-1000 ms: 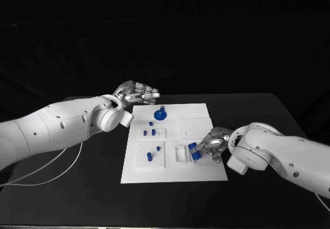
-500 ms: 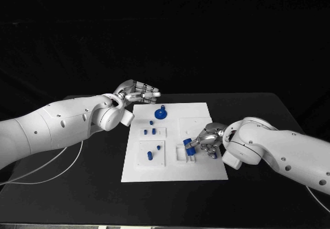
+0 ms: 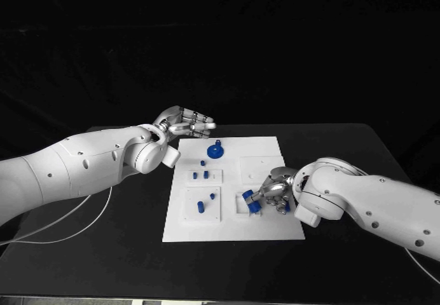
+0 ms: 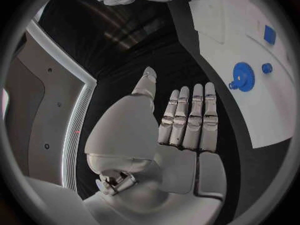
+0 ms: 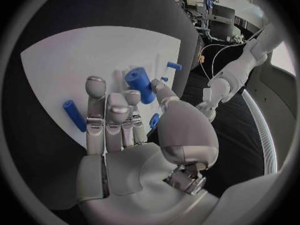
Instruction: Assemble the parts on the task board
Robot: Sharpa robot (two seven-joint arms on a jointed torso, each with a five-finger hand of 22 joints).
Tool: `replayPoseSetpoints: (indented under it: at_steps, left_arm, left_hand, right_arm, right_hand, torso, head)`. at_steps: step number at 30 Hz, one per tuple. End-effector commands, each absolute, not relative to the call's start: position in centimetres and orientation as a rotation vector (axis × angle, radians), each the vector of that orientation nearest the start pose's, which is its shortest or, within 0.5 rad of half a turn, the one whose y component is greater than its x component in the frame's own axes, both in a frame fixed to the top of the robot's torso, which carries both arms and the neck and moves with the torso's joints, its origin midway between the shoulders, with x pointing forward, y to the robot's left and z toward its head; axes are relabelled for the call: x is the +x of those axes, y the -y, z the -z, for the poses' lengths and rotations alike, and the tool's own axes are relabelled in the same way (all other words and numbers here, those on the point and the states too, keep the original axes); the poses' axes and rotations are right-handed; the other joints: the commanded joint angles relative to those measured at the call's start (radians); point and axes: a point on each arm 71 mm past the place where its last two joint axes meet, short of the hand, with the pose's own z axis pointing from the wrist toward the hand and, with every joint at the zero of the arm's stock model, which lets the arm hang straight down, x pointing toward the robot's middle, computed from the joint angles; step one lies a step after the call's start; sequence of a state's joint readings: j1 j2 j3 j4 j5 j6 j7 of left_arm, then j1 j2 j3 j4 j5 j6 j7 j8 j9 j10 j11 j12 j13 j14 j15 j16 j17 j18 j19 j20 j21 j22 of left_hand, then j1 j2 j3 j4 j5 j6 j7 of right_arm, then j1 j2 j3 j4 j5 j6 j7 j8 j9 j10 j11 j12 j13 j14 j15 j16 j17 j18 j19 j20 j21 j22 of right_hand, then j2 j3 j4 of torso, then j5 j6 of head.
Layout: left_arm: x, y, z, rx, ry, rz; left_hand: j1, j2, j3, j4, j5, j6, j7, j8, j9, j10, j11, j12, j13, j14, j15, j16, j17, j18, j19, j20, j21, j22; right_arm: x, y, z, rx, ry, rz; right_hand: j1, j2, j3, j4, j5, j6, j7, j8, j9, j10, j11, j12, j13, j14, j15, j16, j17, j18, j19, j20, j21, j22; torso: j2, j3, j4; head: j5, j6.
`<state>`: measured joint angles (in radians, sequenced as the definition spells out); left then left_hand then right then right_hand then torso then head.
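The white task board [image 3: 266, 225] lies mid-table. My right hand [image 3: 275, 192] hovers over its right near part and pinches a blue block [image 3: 247, 201] between thumb and fingers, just above a white slotted holder [image 3: 240, 208]. The right wrist view shows that blue block [image 5: 140, 85] at the fingertips and a loose blue peg [image 5: 74, 116] on the board beside them. A blue gear [image 3: 215, 151] sits at the board's far end. My left hand [image 3: 188, 123] hangs off the far left corner, fingers straight and holding nothing; its wrist view shows the gear [image 4: 242, 76].
Small blue pegs [image 3: 194, 175] stand in a white block on the board's left half, and two more [image 3: 201, 206] stand on the block nearer me. A white cable [image 3: 91, 216] runs over the black table at the left.
My right hand has carried the blue block slightly leftward over the slotted holder. The left hand has stayed put.
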<state>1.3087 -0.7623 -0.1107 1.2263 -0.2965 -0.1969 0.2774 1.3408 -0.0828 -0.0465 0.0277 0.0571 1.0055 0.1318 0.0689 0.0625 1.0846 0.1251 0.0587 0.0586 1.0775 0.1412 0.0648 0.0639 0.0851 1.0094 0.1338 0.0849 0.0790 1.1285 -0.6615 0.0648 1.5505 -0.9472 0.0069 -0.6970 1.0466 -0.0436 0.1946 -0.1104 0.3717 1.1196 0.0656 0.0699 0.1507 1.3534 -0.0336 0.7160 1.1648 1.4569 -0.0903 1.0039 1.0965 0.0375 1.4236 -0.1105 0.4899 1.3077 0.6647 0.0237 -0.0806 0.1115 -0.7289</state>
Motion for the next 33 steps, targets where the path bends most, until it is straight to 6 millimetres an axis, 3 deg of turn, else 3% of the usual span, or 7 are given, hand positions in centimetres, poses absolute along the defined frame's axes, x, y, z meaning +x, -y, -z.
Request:
replayPoseSetpoints:
  at_steps: [1,7,12,15,18,21,33]
  left_arm:
    - [54.7,-24.9,16.5,-0.795,-1.565,1.289]
    - [54.7,-24.9,16.5,-0.794,-1.566,1.291]
    - [54.7,-24.9,16.5,-0.794,-1.566,1.290]
    - [54.7,-24.9,16.5,-0.795,-1.566,1.289]
    - [54.7,-24.9,16.5,-0.795,-1.567,1.289]
    - [54.7,-24.9,16.5,-0.796,-1.568,1.289]
    - [54.7,-25.0,16.5,-0.797,-1.569,1.285]
  left_hand:
    - [-0.001,0.007,0.002,-0.001,0.004,-0.007,-0.001,0.005,0.001,0.000,0.001,0.001,0.001,-0.001,0.008,-0.003,0.001,-0.015,-0.005,0.002,0.006,0.000]
    - [-0.002,0.005,0.003,0.002,0.004,-0.007,0.000,0.005,0.001,0.000,0.001,0.001,0.001,-0.001,0.008,-0.003,0.001,-0.014,-0.005,0.003,0.006,0.000]
    - [-0.002,0.006,0.003,0.004,0.004,-0.007,0.000,0.005,0.001,0.000,0.002,0.001,0.001,0.000,0.008,-0.003,0.001,-0.013,-0.005,0.003,0.006,0.000]
    - [-0.003,0.006,0.004,0.005,0.004,-0.007,0.000,0.005,0.001,0.000,0.002,0.001,0.001,0.000,0.008,-0.003,0.001,-0.013,-0.005,0.003,0.006,0.000]
    - [-0.003,0.006,0.004,0.005,0.004,-0.007,0.000,0.005,0.001,0.000,0.002,0.001,0.001,0.000,0.008,-0.003,0.001,-0.013,-0.005,0.003,0.006,0.000]
    - [-0.003,0.006,0.004,0.005,0.004,-0.007,0.000,0.005,0.001,0.000,0.002,0.001,0.001,0.000,0.008,-0.003,0.001,-0.013,-0.005,0.003,0.006,0.000]
    - [-0.003,0.006,0.004,0.005,0.004,-0.007,0.000,0.005,0.001,0.000,0.002,0.001,0.001,0.000,0.008,-0.003,0.001,-0.013,-0.005,0.003,0.006,0.000]
  right_arm:
    - [46.0,12.2,22.7,0.304,-2.390,-0.489]
    - [46.2,11.9,22.8,0.289,-2.377,-0.474]
    - [46.2,11.7,22.8,0.275,-2.373,-0.472]
    - [46.2,11.6,22.8,0.260,-2.372,-0.471]
    - [46.1,11.4,22.7,0.245,-2.368,-0.472]
    - [45.9,11.3,22.6,0.229,-2.360,-0.473]
    - [45.5,11.1,22.1,0.189,-2.333,-0.477]
  right_hand:
    - [-0.002,0.008,-0.003,0.003,-0.003,0.004,0.003,-0.007,-0.002,-0.009,0.002,-0.007,-0.002,0.000,-0.002,-0.003,-0.001,0.012,-0.008,0.000,-0.008,0.057]
    - [-0.009,0.010,-0.010,0.021,-0.030,0.002,0.003,-0.007,-0.002,-0.009,0.003,-0.006,-0.003,0.001,-0.001,-0.005,-0.001,0.013,-0.007,0.000,-0.011,0.057]
    - [-0.006,0.002,-0.028,0.068,-0.125,0.002,0.004,-0.006,0.002,-0.008,0.005,-0.005,-0.005,0.001,0.000,-0.005,0.000,0.014,-0.005,0.002,-0.012,0.057]
    - [-0.004,-0.022,-0.027,0.125,-0.184,0.000,0.004,-0.006,0.008,-0.010,0.006,-0.010,-0.009,0.001,0.001,-0.010,-0.003,0.014,-0.006,0.003,-0.020,0.056]
    - [0.004,-0.044,-0.016,0.179,-0.202,0.001,0.003,-0.007,0.014,-0.010,0.006,-0.009,-0.012,0.001,0.000,-0.012,-0.003,0.014,-0.006,0.003,-0.025,0.056]
    - [0.002,-0.051,-0.014,0.200,-0.213,0.005,0.001,-0.007,0.018,-0.010,0.006,-0.008,-0.013,0.001,0.000,-0.013,-0.002,0.014,-0.005,0.003,-0.025,0.056]
    - [-0.004,-0.044,-0.014,0.216,-0.221,0.040,-0.009,-0.006,0.026,-0.008,0.001,-0.009,-0.016,0.001,-0.003,-0.013,-0.001,0.012,-0.003,0.000,-0.023,0.057]
  torso:
    - [0.001,0.0008,-0.0002]
    - [0.000,0.0011,-0.0005]
    - [0.000,0.0009,-0.0013]
    - [0.000,0.0008,-0.0009]
    - [0.000,0.0008,-0.0008]
    - [0.001,0.0011,0.0000]
    - [0.000,0.0009,-0.0010]
  head:
    - [0.001,-0.001]
    - [0.002,-0.002]
    - [0.004,-0.003]
    - [0.005,-0.004]
    - [0.006,-0.004]
    - [0.008,-0.005]
    - [0.014,-0.009]
